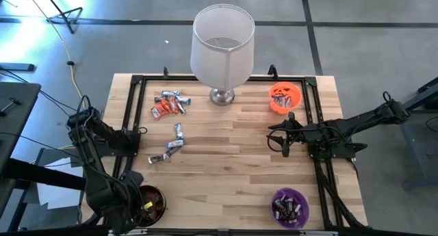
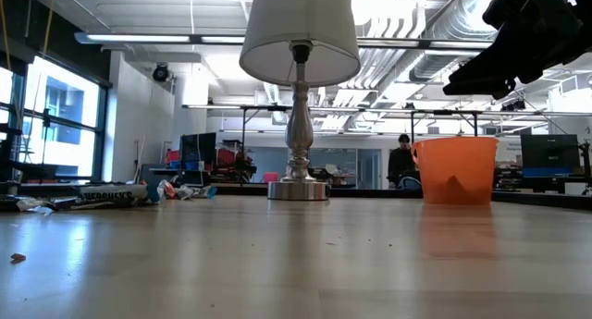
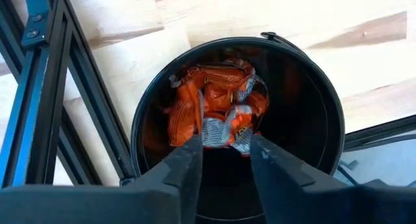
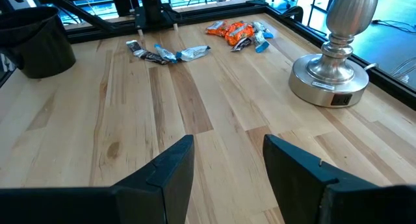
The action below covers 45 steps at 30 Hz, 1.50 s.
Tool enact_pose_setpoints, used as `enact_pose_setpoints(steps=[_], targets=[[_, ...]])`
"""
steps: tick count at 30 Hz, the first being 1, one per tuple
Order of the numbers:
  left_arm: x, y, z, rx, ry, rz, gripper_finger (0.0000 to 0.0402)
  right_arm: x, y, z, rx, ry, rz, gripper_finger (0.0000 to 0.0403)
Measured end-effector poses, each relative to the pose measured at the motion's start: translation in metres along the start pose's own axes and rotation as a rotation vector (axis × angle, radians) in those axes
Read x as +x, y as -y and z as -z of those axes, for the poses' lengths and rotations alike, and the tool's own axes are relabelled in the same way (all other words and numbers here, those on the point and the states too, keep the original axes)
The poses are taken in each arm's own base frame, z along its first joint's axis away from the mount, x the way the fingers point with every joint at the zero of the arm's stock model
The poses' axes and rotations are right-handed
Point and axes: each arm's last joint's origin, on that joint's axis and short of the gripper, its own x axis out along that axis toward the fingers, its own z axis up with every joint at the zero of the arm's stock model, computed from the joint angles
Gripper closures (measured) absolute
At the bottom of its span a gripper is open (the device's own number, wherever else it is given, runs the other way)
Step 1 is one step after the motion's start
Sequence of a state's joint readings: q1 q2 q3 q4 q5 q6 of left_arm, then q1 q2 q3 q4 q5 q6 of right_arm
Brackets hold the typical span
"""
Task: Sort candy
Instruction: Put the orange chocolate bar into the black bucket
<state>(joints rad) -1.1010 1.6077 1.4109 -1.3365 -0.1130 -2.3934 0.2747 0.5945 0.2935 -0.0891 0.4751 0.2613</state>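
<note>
From above: three small round bowls — black [image 1: 152, 200], orange [image 1: 285, 98], purple [image 1: 290, 206] — and two loose clusters of wrapped candy bars [image 1: 170, 105].

Left wrist: left gripper [image 3: 224, 160] parted, empty, directly over orange-wrapped candy in the black bowl.

Right wrist: right gripper [image 4: 227, 160] released over bare wood, both clusters well ahead.

From my remote seat I look down on a pale wooden desk [image 1: 233, 143] made of butcher-block planks, edged by a black metal frame [image 1: 139, 113]. It stands on a grey concrete floor [image 1: 369, 51] crossed by dark seams, with a yellow cable [image 1: 69, 65] trailing across it. A lamp [image 1: 222, 48] with a white shade and a silver base stands at the desk's far edge. Across the desk I see an open workshop: tall windows [image 2: 51, 125] on one side, exposed ducts [image 2: 435, 23] and strip lights overhead, monitors [image 2: 548, 154], and a person [image 2: 401, 162] in dark clothes sitting far back.
</note>
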Motion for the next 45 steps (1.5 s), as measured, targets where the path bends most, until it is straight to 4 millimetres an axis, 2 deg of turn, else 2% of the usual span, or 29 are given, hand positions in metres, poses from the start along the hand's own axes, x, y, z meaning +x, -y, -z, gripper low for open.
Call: enact_pose_setpoints(steps=[4, 9, 16, 19, 26, 33, 45], targets=[[0.000, 0.000, -0.001, 0.036, 0.008, 0.001, 0.0259, 0.000, 0.000, 0.000, 0.000, 0.000, 0.000, 0.0222], [0.000, 0.000, -0.008, 0.097, 0.110, 0.029, 0.0255, 0.000, 0.000, 0.000, 0.000, 0.000, 0.000, 0.0222], [-0.004, 0.002, -0.034, 0.251, 0.327, -0.035, 0.0254, 0.000, 0.000, 0.000, 0.000, 0.000, 0.000, 0.0222], [0.000, 0.010, -0.046, 0.332, 0.368, -0.045, 0.0254, 0.000, 0.000, 0.000, 0.000, 0.000, 0.000, 0.0222], [0.021, 0.005, -0.097, 0.465, 0.417, -0.213, 0.0254, 0.000, 0.000, 0.000, 0.000, 0.000, 0.000, 0.0222], [0.031, -0.004, -0.152, 0.499, 0.440, -0.287, 0.0254, 0.000, 0.000, 0.000, 0.000, 0.000, 0.000, 0.0222], [0.055, -0.039, -0.216, 0.467, 0.411, -0.317, 0.0254, 0.000, 0.000, 0.000, 0.000, 0.000, 0.000, 0.0222]])
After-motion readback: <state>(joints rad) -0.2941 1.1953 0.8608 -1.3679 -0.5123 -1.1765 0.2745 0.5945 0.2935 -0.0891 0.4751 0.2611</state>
